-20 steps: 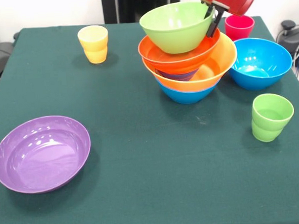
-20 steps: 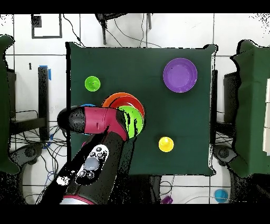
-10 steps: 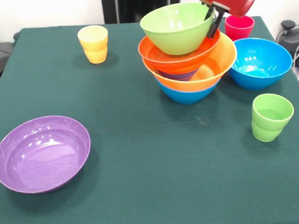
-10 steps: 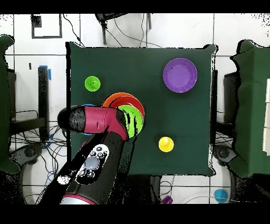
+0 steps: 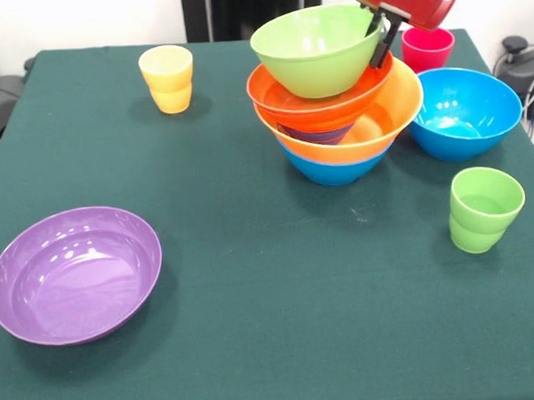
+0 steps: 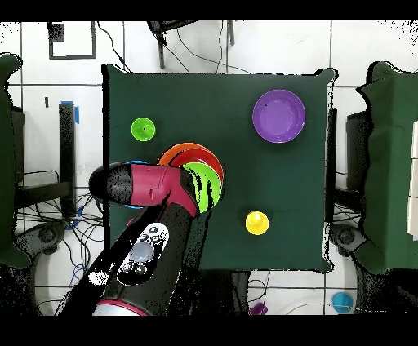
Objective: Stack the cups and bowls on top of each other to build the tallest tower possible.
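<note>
Since a second ago the lime green bowl [image 5: 317,47] has hardly moved, held by the gripper [image 5: 379,37], whose dark fingers [image 5: 385,40] pinch the bowl's rim, one inside and one outside. The bowl sits tilted at the top of the tower [image 5: 336,114], over the orange-red bowl [image 5: 290,101], the yellow-orange bowl [image 5: 390,113] and a blue bowl [image 5: 333,170] at the bottom. Beside the tower another blue bowl [image 5: 466,111] stands on the green table [image 5: 252,255], with the red-pink cup [image 5: 427,47] behind it. The light green cup [image 5: 483,208], yellow cup [image 5: 168,78] and purple bowl [image 5: 72,274] stand well apart.
</note>
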Controlling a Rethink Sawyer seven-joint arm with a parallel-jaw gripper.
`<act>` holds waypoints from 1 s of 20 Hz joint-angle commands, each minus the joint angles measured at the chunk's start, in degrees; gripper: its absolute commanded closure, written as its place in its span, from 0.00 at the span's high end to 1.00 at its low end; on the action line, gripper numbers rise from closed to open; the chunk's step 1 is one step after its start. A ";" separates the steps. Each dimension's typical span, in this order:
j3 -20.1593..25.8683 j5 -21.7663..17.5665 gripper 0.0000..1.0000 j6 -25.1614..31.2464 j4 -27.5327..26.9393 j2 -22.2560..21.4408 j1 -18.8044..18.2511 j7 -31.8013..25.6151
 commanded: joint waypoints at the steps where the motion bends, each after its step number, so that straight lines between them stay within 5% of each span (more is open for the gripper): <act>1: 3.78 1.31 0.00 -0.40 -1.12 0.33 -1.30 9.40; 15: 3.50 0.67 0.00 -2.51 0.29 0.56 -0.91 9.48; 16: 3.94 0.67 1.00 -3.54 0.79 0.29 -1.26 9.13; 20: 3.89 0.23 1.00 -3.14 0.63 0.00 -1.48 8.33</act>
